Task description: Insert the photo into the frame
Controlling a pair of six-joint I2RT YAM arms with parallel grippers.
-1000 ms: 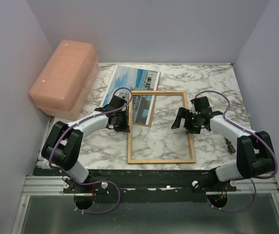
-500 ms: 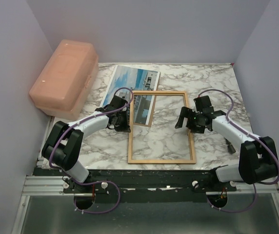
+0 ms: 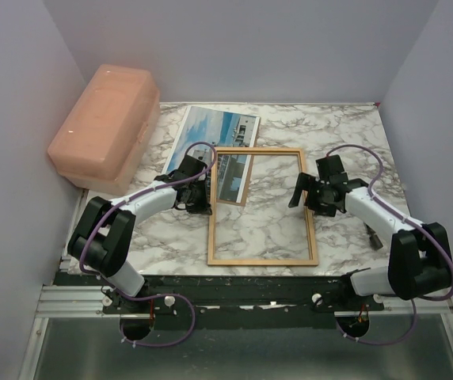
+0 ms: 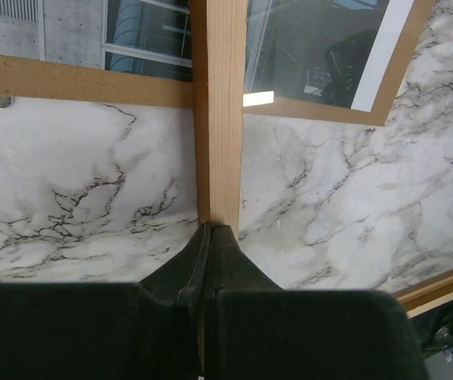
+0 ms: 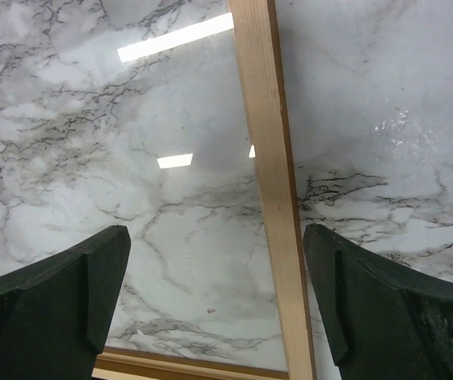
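frame (image 3: 262, 260) lies flat on the table (image 3: 345, 134), about centre, long side running near to far. photo (image 3: 215, 133) is not in it. it lies flat at the back left, tilted, with its near right corner under the frame's far left corner. part of the print shows inside the opening and the rest sticks out to the back and left. in the left wrist view the photo (image 4: 321, 47) sits on a brown board (image 4: 76, 79) that shows as a border along its near edge, and the frame's rail (image 4: 218, 119) crosses over both.

left gripper (image 3: 198, 202) is at the frame's left rail, just near of the photo's corner. its fingers are pressed together and hold nothing. in the wrist view the gripper (image 4: 211, 229) has its tips right on the line of the rail. can't tell if they touch it or sit just above.

right gripper (image 3: 304, 195) is spread wide over the frame's right rail, far half. in its wrist view the gripper (image 5: 215, 233) straddles the rail (image 5: 270, 174), one finger (image 5: 68, 293) inside the opening and the other outside. no contact with the wood visible.

pink box (image 3: 104, 123) is at the back left, just beside the photo's left edge.
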